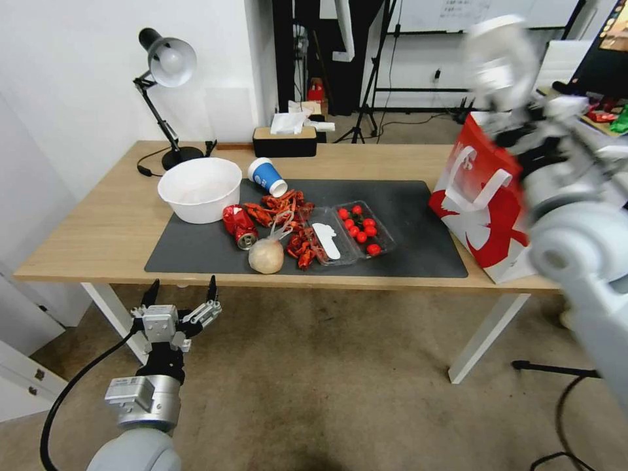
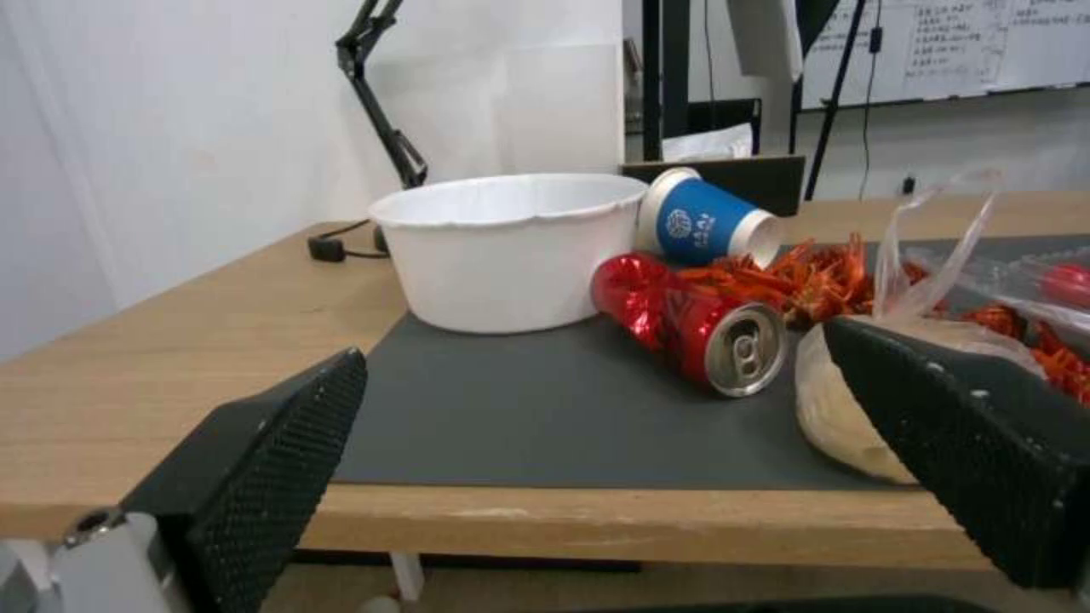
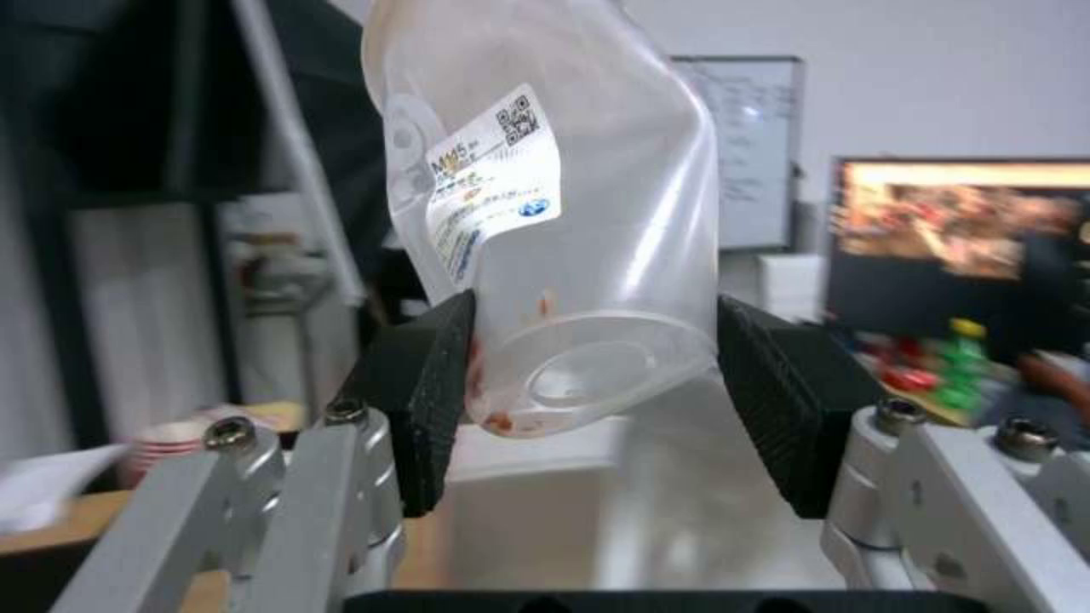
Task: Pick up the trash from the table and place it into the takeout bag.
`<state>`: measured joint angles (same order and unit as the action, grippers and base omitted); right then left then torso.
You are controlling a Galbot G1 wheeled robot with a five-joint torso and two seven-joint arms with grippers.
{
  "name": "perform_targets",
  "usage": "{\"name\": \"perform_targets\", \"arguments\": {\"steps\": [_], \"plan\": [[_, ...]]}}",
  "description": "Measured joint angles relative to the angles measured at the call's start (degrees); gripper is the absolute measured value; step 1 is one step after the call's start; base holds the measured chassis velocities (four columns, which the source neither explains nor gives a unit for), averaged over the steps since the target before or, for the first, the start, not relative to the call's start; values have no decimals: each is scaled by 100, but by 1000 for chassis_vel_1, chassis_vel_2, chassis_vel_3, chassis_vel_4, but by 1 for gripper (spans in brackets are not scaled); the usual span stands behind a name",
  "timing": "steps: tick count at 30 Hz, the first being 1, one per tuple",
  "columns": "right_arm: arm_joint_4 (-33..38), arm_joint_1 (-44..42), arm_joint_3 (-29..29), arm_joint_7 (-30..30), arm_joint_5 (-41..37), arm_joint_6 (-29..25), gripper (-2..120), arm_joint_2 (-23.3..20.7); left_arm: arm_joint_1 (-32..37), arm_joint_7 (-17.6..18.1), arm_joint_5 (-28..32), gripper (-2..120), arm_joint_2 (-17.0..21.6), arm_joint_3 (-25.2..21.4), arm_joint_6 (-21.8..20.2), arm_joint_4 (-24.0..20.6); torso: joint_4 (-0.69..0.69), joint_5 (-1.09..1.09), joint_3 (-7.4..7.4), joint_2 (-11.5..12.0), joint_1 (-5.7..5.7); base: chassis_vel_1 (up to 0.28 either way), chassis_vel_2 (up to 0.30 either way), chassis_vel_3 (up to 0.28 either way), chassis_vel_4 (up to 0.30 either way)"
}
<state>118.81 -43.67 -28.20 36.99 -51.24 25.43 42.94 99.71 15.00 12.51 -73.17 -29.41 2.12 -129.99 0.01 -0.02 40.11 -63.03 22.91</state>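
Beside blue paper cup: white bowl

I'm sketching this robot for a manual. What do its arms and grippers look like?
Both arms are pale grey with rounded joints. The left gripper has a silver body, black pointed fingers with dotted pads, and a black cable. The right gripper has silver bolted links and black ribbed pads.

A little legible text on the clear plastic cup's label.
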Motion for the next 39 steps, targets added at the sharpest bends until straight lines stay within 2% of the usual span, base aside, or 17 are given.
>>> {"name": "perform_targets", "arguments": {"steps": [3, 8, 12, 16, 19, 31, 39], "plan": [[-169, -18, -148, 231, -150, 160, 51, -105, 2, 0, 3, 100, 24, 3, 3, -6, -1, 1, 0, 0, 0, 0, 0, 0, 0], [-267, -8, -146, 265, -179, 201, 53, -107, 17, 0, 9, 100, 33, -1, 6, -33, -2, 1, 0, 0, 0, 0, 0, 0, 0], [-283, 19, -106, 269, -203, 205, 73, -76, 69, -1, 9, 100, 31, -31, 9, -90, -2, 3, 0, 0, 0, 0, 0, 0, 0], [-284, 19, -101, 269, -206, 207, 83, -67, 81, -2, 8, 100, 27, -40, 10, -106, -2, 2, 0, 0, 0, 0, 0, 0, 0], [-235, -11, -100, 267, -217, 216, 98, -59, 91, -2, 4, 100, 35, -46, 10, -123, -2, 2, 0, 1, 0, 0, 0, 0, 0], [310, -288, -294, 215, -446, 156, 100, -24, 144, -2, -1, 100, 45, -97, 8, -187, -2, 2, 0, 1, 0, 0, 0, 0, 0], [930, -1049, -653, -326, -525, -238, 100, 17, 171, -1, -30, 100, -15, -92, 10, -202, -2, 3, 0, 1, 0, 0, 0, 0, 0]]}}
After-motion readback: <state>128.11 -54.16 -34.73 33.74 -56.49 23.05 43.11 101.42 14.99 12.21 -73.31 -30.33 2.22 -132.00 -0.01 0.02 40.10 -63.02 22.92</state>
